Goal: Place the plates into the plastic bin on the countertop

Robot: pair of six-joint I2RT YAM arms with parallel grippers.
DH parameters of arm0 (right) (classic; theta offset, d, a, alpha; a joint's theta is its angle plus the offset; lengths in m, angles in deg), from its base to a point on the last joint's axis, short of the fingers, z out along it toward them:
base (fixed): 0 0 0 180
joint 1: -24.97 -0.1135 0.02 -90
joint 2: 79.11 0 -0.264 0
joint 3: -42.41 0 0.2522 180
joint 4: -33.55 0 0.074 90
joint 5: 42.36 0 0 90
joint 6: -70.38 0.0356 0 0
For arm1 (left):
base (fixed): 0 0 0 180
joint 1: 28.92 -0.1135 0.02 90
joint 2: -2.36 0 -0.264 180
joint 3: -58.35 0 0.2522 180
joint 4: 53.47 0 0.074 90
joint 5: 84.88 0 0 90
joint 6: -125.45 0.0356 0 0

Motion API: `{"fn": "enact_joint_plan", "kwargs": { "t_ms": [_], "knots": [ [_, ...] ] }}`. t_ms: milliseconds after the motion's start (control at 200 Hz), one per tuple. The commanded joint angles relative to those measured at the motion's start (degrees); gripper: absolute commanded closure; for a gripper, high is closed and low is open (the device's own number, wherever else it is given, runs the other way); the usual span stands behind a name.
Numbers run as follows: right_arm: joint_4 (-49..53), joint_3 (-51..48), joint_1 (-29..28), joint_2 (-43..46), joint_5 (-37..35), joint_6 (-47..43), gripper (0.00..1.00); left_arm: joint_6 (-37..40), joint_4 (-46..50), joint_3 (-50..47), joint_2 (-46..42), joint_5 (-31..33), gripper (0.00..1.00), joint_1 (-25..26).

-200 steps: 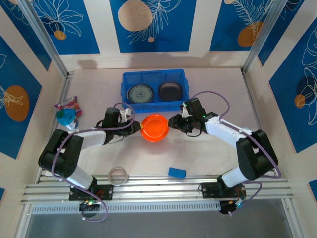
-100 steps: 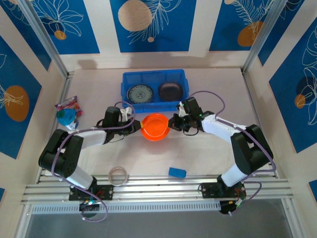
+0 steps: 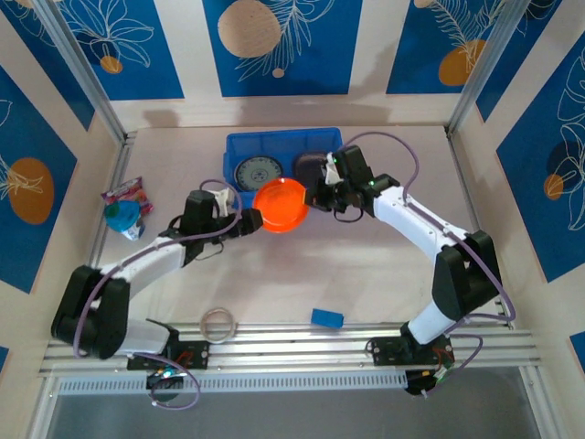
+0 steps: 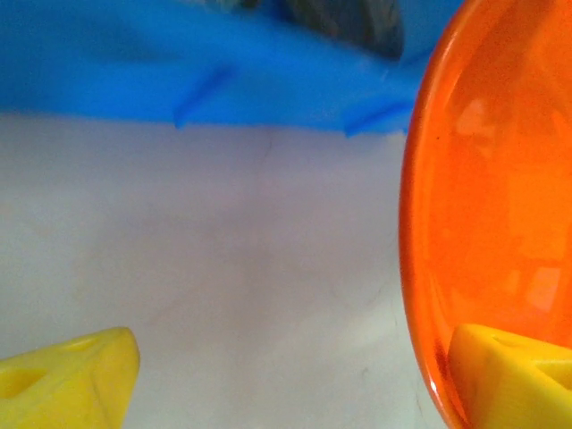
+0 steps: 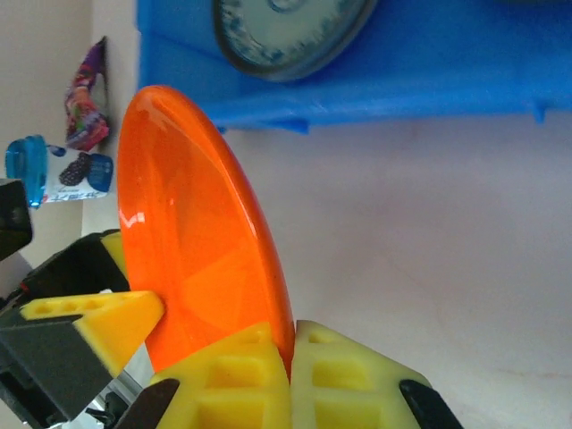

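By the bin [image 3: 274,136], right jaws pinch a glossy, seemingly translucent plate [image 3: 280,205].

An orange plate [image 3: 280,205] sits tilted between the left end effector [image 3: 249,219] and the right end effector [image 3: 315,195], over the near wall of the blue bin [image 3: 239,146] on the worktop [image 3: 384,265]. Inside the bin lie a patterned plate [image 3: 255,172] and a dark plate [image 3: 311,163].

Probably a robotics lab booth: left arm [image 3: 146,260] and right arm [image 3: 422,230] bolted to silver rails [image 3: 292,345], beige countertop [image 3: 384,274], 3 walls of blue leaf-print panels [image 3: 283,50].
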Motion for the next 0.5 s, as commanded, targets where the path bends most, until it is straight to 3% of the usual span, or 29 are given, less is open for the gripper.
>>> {"fn": "enact_joint_plan", "kwargs": {
  "t_ms": [0, 175, 490],
  "knots": [
    [2.43, 9.25, 1.38, -4.45, -4.03, -1.97, 1.0, 6.12, 9.84, 0.33, -4.83, 8.61, 0.09, 0.32],
    [3.9, 24.44, 2.71, -16.16, -4.52, -1.59, 1.0, 8.09, 12.52, -1.08, -10.27, 13.41, 0.05, -0.05],
    [3.55, 42.88, 3.93, -35.13, 0.17, 1.49, 1.0, 7.88, 12.35, -2.89, -12.71, 13.55, 0.04, -1.12]
  ]
}}
